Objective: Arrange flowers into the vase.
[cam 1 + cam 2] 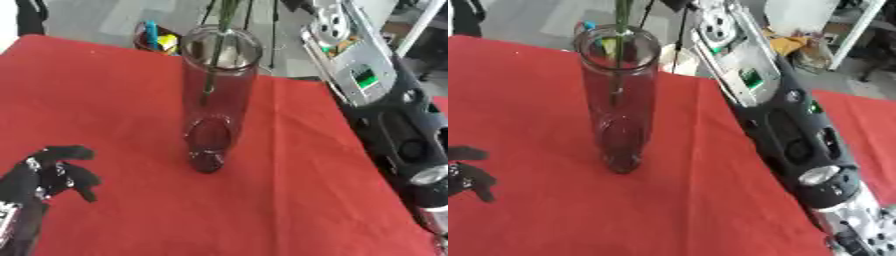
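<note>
Red cloth is covering the surface (114, 100); glass vase (214, 95) is standing upright near its centre, slightly toward 12 o'clock; green stem (213, 65) is sitting inside the vase, leaning and rising out past the rim toward 12 o'clock, its flower head lying beyond the top edge; left hand (48, 175) is resting at 8 o'clock on the cloth, well apart from the vase, fingers (74, 152) loosely curled and holding nothing; right arm (789, 130) is stretching from 5 o'clock toward 1 o'clock beside the vase; its hand is lying out of sight past the top edge.
</note>
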